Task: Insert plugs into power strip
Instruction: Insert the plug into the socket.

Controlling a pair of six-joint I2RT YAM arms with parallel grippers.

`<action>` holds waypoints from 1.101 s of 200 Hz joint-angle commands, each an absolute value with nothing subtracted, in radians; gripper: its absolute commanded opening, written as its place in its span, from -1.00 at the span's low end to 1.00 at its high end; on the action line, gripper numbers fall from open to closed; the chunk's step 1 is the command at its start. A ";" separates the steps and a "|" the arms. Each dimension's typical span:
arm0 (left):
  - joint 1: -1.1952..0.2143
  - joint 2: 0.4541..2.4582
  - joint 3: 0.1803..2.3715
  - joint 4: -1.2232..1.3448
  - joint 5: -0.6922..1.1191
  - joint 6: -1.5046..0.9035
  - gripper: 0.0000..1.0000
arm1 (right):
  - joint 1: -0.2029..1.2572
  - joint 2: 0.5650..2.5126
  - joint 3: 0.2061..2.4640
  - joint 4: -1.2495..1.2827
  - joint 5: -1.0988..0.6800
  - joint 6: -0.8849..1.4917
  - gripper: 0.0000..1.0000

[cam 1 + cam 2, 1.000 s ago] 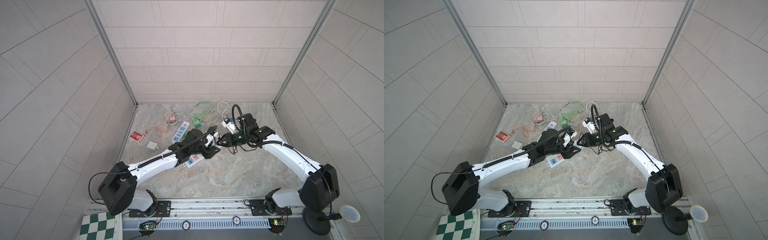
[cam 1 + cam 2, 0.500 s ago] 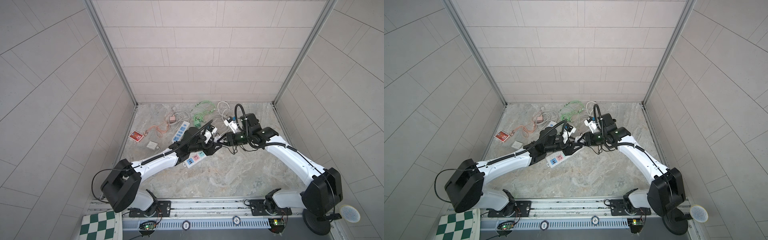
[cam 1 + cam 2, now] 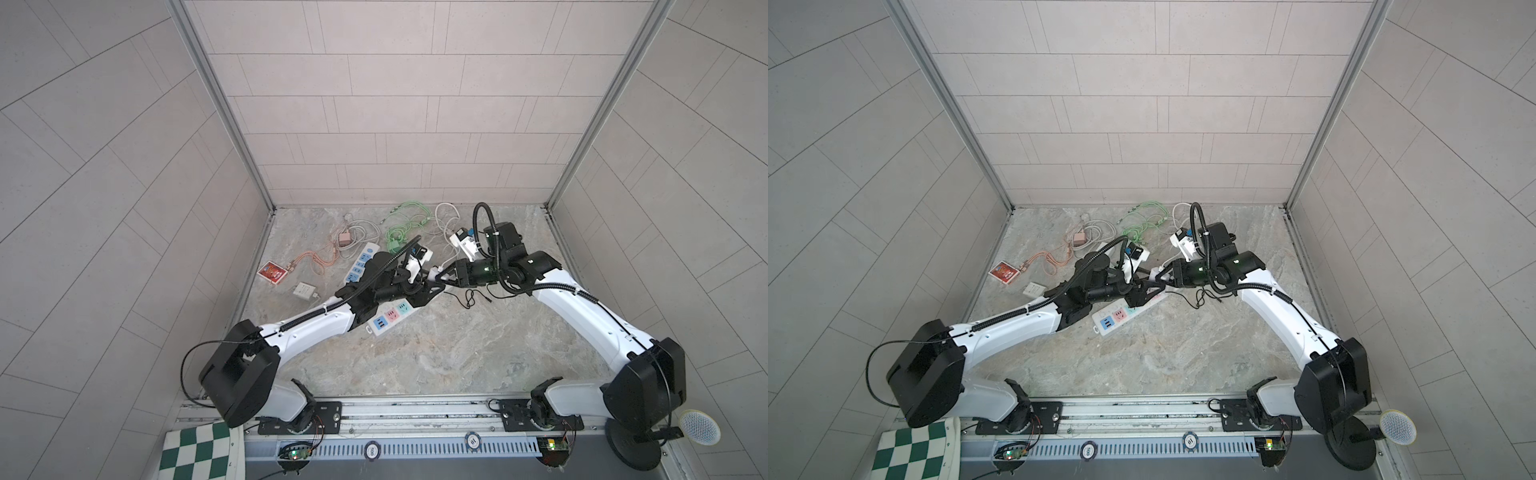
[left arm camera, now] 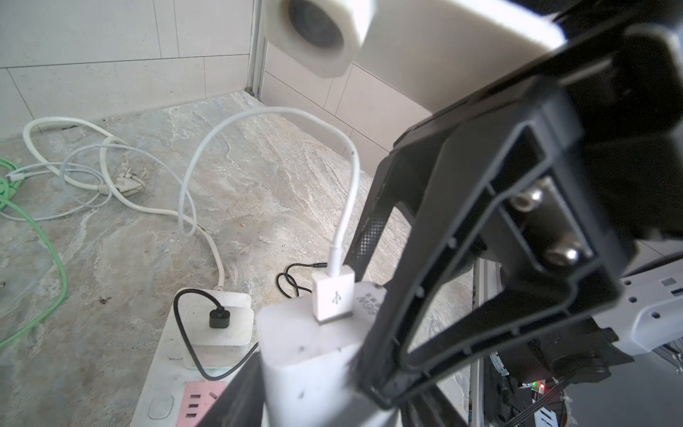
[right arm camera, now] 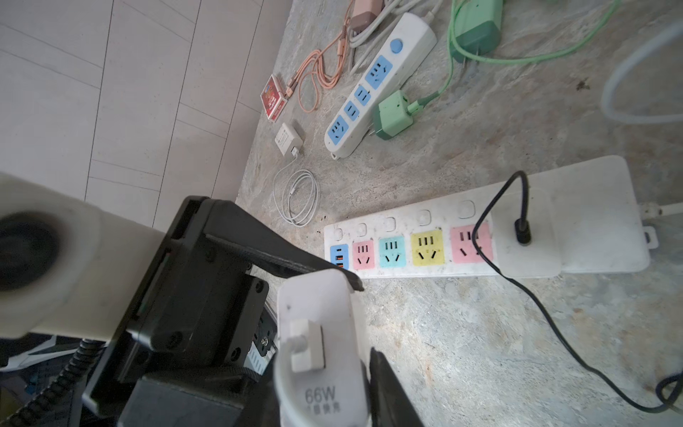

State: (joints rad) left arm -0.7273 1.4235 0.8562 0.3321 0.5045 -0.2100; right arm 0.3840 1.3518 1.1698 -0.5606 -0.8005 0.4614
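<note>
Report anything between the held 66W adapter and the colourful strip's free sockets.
A black cable drapes across the pink socket beside the plugged-in adapter. Nothing visible lies between the 66W adapter and the bare yellow socket and teal socket.

Overhead stereo pair, close wrist cameras

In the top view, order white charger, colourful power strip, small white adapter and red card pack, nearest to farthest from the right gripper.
1. white charger: at the right gripper's tips.
2. colourful power strip: just beneath, robot-side.
3. small white adapter: far left.
4. red card pack: farthest left of all.
</note>
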 commanded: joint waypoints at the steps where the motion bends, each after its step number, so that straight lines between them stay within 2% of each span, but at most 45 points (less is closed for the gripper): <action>1: -0.723 1.408 0.870 0.473 0.477 -0.207 -0.01 | 0.423 1.381 1.183 -0.639 -0.852 0.444 -0.57; 24: -0.721 1.388 0.864 0.438 0.444 -0.187 0.13 | 0.448 1.398 1.191 -0.665 -0.784 0.429 -0.82; 36: -0.721 1.383 0.870 0.397 0.418 -0.179 0.29 | 0.457 1.406 1.197 -0.676 -0.745 0.429 -0.87; 50: -0.718 1.378 0.876 0.350 0.389 -0.177 0.46 | 0.462 1.409 1.210 -0.687 -0.684 0.423 -0.89; 96: -0.696 1.310 0.839 0.263 0.340 -0.190 0.74 | 0.462 1.434 1.237 -0.652 -0.538 0.426 -0.94; 131: -0.671 1.209 0.785 0.183 0.274 -0.192 0.80 | 0.464 1.494 1.246 -0.628 -0.470 0.431 -0.94; 171: -0.619 1.094 0.692 0.122 0.113 -0.260 0.87 | 0.519 1.550 1.236 -0.583 -0.372 0.395 -0.95; 220: -0.597 1.055 0.636 0.096 0.084 -0.293 0.87 | 0.552 1.582 1.242 -0.539 -0.283 0.335 -0.95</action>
